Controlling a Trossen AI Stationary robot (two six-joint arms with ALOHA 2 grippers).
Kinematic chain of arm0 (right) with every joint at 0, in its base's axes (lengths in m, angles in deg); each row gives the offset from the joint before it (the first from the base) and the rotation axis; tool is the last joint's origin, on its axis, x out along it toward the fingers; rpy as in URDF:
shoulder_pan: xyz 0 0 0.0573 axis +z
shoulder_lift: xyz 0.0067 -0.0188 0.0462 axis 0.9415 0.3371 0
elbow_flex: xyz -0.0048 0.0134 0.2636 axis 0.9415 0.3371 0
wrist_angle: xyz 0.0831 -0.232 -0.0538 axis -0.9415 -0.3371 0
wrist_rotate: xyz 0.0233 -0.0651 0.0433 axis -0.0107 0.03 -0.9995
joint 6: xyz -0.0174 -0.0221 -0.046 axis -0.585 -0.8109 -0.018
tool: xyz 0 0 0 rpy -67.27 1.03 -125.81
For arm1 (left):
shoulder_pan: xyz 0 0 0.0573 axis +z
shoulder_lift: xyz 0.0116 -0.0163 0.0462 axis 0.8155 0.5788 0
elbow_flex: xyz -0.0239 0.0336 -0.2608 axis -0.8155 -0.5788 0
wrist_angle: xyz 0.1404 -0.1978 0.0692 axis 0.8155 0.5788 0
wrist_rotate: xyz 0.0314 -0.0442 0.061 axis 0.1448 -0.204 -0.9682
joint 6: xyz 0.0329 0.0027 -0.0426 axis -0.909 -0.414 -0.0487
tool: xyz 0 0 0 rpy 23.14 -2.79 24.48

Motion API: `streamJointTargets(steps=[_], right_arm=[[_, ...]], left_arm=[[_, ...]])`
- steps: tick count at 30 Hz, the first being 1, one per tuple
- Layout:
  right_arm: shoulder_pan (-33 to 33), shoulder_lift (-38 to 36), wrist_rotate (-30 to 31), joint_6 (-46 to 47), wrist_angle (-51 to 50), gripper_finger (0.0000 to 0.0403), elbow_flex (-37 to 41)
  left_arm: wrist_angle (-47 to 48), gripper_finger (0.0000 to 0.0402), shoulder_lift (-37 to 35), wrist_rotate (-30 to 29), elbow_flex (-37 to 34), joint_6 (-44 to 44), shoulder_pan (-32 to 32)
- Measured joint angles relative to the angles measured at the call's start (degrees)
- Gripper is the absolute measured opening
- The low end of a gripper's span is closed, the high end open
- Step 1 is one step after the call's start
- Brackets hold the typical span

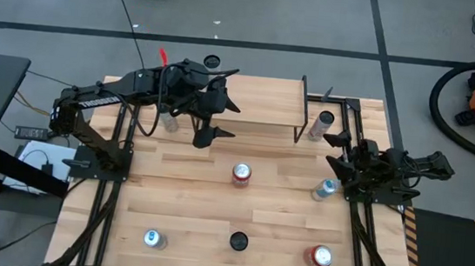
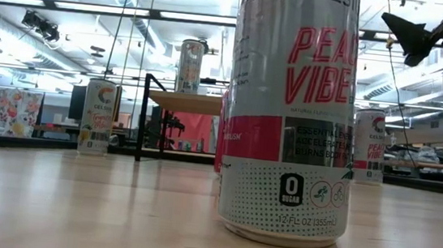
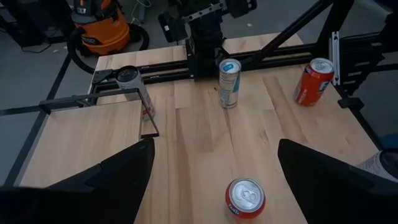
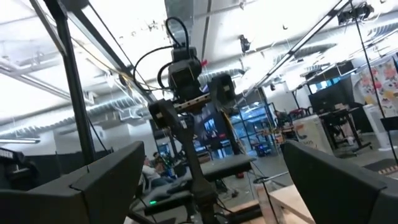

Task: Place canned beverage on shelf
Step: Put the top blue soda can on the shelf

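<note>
Standing on the table, the shelf (image 1: 257,109) serves as the reference landmark. One silver can (image 1: 320,124) stands just beside its right end, and a red-topped can (image 1: 241,174) stands near its front. The left gripper (image 1: 219,119) hovers over the shelf's left front edge, fingers spread wide, empty. The right gripper (image 1: 338,151) waits right of the shelf, also wide apart, empty.
</note>
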Motion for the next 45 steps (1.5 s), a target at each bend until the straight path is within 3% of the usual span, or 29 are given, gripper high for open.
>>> streamJointTargets(steps=[29,38,45], right_arm=[[0.0,0.0,4.1,3.2,-0.4,0.0395,-0.1],[0.0,0.0,4.0,0.5,-22.1,0.0395,-10.2],[0.0,0.0,5.2,4.3,-50.3,0.0395,-21.6]], left_arm=[[-0.5,0.0353,0.1,0.0,0.0,2.2,0.0],[-0.4,0.0353,0.1,0.0,0.0,2.2,0.0],[-0.4,0.0353,0.1,0.0,0.0,2.1,0.0]])
